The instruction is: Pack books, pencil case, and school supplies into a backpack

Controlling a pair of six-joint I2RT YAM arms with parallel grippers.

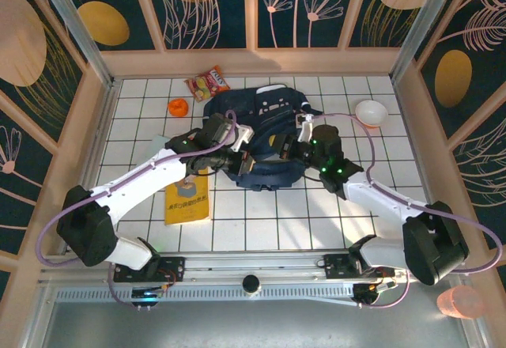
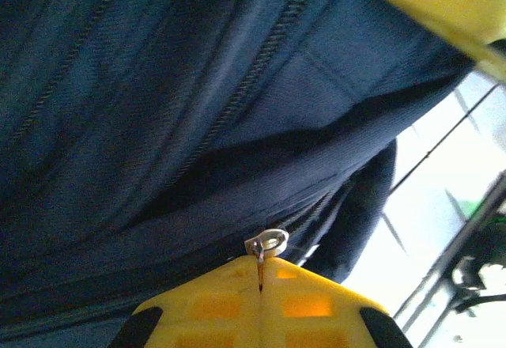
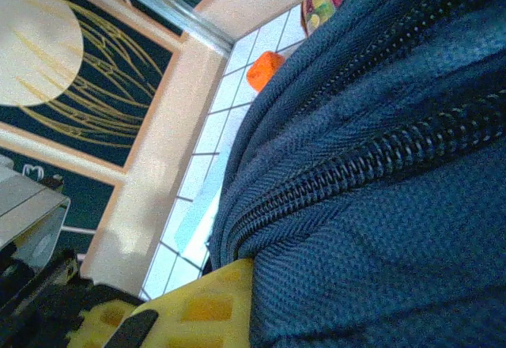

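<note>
The navy backpack lies in the middle of the tiled table, with both grippers at its near edge. My left gripper is shut on the metal zipper pull of the backpack; from above it sits at the bag's near left. My right gripper is shut on a fold of backpack fabric just below a closed zipper; its other finger is hidden by the cloth. The yellow book lies flat near the left arm. A pale bluish piece lies beside the bag. The pencil case is out of view.
A red-orange snack packet and a small orange object lie at the back left. A white bowl stands at the back right. Wooden walls enclose the table on three sides.
</note>
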